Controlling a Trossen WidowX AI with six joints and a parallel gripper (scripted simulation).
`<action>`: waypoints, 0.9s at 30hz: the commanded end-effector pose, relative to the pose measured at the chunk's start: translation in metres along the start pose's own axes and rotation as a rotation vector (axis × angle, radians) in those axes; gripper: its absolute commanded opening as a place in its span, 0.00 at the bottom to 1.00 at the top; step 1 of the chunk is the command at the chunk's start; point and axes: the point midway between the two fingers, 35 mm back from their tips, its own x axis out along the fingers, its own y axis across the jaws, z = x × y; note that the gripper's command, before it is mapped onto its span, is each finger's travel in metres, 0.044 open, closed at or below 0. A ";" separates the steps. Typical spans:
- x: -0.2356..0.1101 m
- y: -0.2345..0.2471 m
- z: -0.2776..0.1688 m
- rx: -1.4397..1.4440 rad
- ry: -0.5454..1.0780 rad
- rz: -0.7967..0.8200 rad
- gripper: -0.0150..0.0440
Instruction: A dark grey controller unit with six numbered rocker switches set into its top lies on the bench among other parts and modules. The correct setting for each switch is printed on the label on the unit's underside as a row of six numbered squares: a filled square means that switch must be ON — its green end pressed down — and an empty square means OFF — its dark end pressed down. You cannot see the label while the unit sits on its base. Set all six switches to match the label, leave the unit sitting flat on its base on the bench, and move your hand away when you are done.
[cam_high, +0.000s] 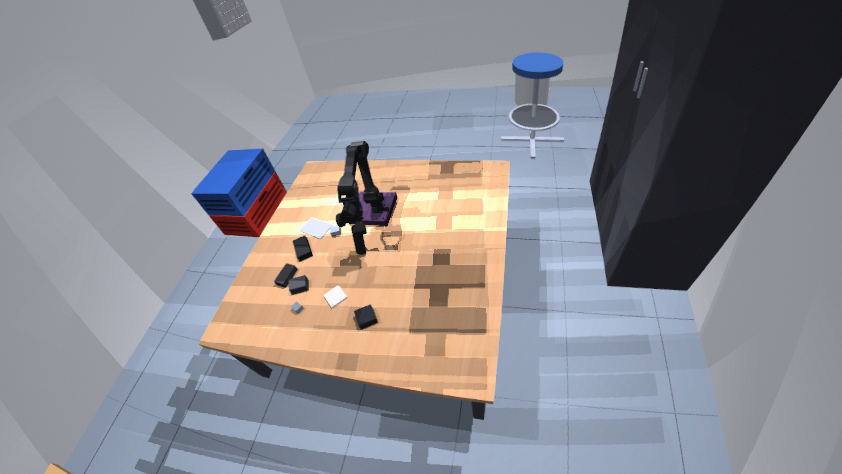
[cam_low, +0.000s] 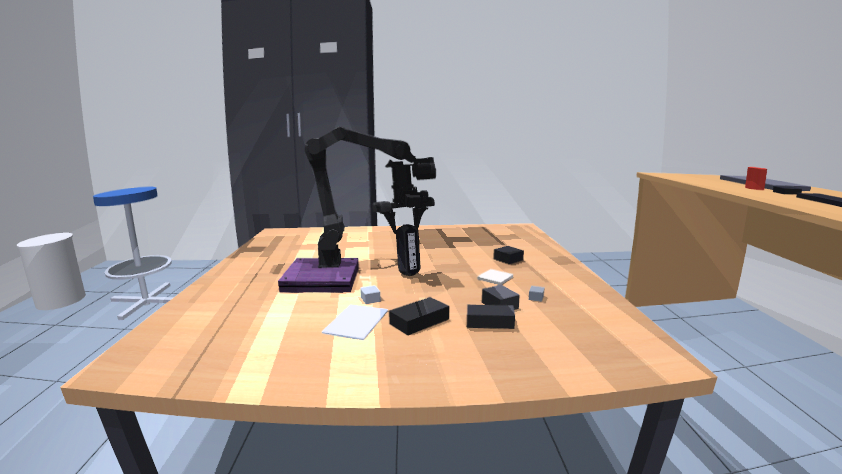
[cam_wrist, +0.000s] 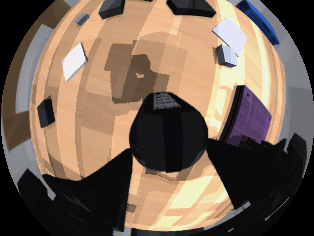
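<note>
The dark grey controller unit (cam_low: 408, 250) (cam_high: 358, 240) (cam_wrist: 166, 137) stands on end near the middle of the bench (cam_low: 530, 365), with its lower end at or just above the wood. Its underside faces the exterior view, and the label (cam_low: 413, 250) shows as a pale strip with small squares too small to read. My gripper (cam_low: 407, 226) (cam_high: 357, 228) points straight down over the unit. The fingers are spread wide and clasp the unit's upper end from both sides. In the wrist view the unit's end fills the centre as a dark round shape between my two fingers. The switches are hidden.
The arm's purple base plate (cam_low: 318, 273) (cam_high: 384, 209) (cam_wrist: 252, 119) lies just behind and to the left. Black modules (cam_low: 418, 315) (cam_low: 490, 316) (cam_low: 508, 254), white sheets (cam_low: 355, 321) (cam_low: 494, 275) and small grey cubes (cam_low: 370, 293) (cam_low: 536, 292) lie scattered in front and to the right.
</note>
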 end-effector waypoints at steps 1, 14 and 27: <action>0.003 -0.002 -0.007 -0.001 0.028 -0.006 0.83; 0.005 -0.002 -0.017 0.000 0.059 -0.006 0.83; 0.006 -0.002 -0.026 0.000 0.092 -0.006 0.83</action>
